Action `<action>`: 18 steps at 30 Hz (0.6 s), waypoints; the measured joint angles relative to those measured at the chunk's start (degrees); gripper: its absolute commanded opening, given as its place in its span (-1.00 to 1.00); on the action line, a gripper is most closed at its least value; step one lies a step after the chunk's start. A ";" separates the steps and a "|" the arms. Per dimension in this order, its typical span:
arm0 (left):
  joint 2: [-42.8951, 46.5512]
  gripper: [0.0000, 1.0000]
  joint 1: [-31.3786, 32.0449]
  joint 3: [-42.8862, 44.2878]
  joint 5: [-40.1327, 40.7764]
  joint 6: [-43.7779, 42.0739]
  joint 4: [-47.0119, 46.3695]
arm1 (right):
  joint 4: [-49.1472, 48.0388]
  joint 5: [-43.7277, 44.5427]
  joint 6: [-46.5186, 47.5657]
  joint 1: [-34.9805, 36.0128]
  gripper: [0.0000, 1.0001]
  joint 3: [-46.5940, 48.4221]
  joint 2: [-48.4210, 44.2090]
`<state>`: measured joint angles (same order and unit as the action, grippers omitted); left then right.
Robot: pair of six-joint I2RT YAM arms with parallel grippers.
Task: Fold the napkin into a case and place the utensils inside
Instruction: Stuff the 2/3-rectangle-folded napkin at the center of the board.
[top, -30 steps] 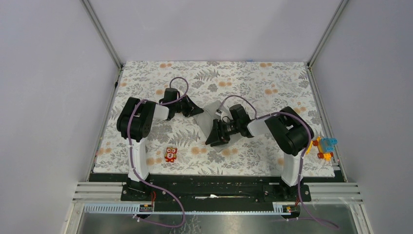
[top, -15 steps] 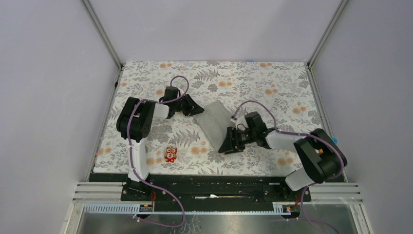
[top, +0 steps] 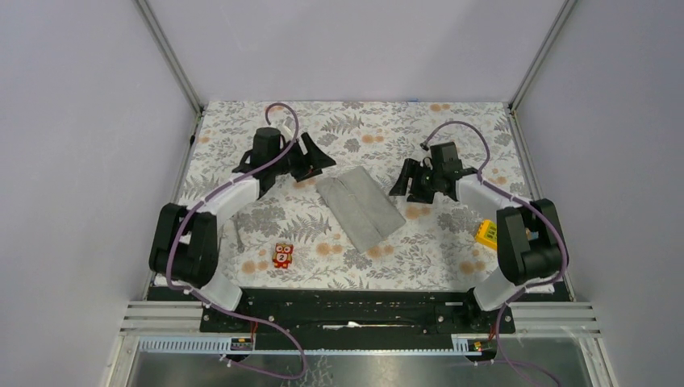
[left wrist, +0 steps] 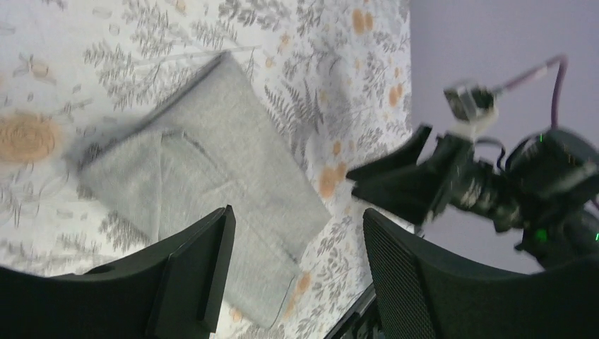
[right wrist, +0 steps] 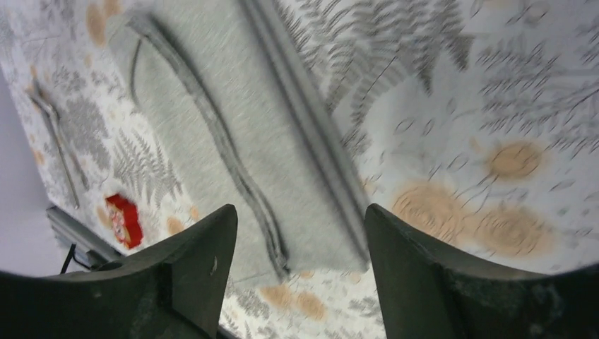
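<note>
The case [top: 360, 211] lies flat on the floral table cover [top: 452, 129] at mid-table. Its long axis runs on a diagonal, from the far-left end to the near-right end, and folded edges run along its length. The left gripper [top: 318, 155] hangs just off the far-left end with its jaws apart and holds nothing. The right gripper [top: 400, 181] is beside the right edge, also spread and empty. What seem to be the utensils [right wrist: 58, 150] lie well to the left of the case, past the red toy figure [top: 282, 255].
</note>
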<state>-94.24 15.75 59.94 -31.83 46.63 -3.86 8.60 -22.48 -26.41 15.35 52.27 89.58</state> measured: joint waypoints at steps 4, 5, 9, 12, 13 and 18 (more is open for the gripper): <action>5.51 0.23 2.67 -6.56 5.01 -2.62 2.34 | -0.33 -0.42 2.05 -1.73 0.15 2.78 6.67; 5.14 0.20 3.17 -7.39 5.77 -2.89 2.99 | -0.22 -0.70 2.40 -1.90 0.14 2.75 7.85; 1.22 0.20 5.88 -12.04 10.54 -4.57 5.70 | -0.50 -2.27 2.93 -1.90 0.13 1.64 9.94; -0.85 0.17 6.19 -14.38 11.63 -4.61 4.85 | -1.92 -4.22 2.78 -1.90 0.04 -0.11 9.97; -1.11 0.15 6.16 -14.43 11.54 -4.74 3.63 | -2.45 -4.94 2.60 -1.90 0.01 -0.79 9.97; -5.42 0.12 5.90 -11.89 11.54 -4.66 -1.84 | -7.43 -8.28 0.76 -1.92 -0.25 -4.31 9.79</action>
<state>-99.66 21.65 48.05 -20.29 41.98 -5.69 1.17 -30.76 -25.65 13.43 47.97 99.37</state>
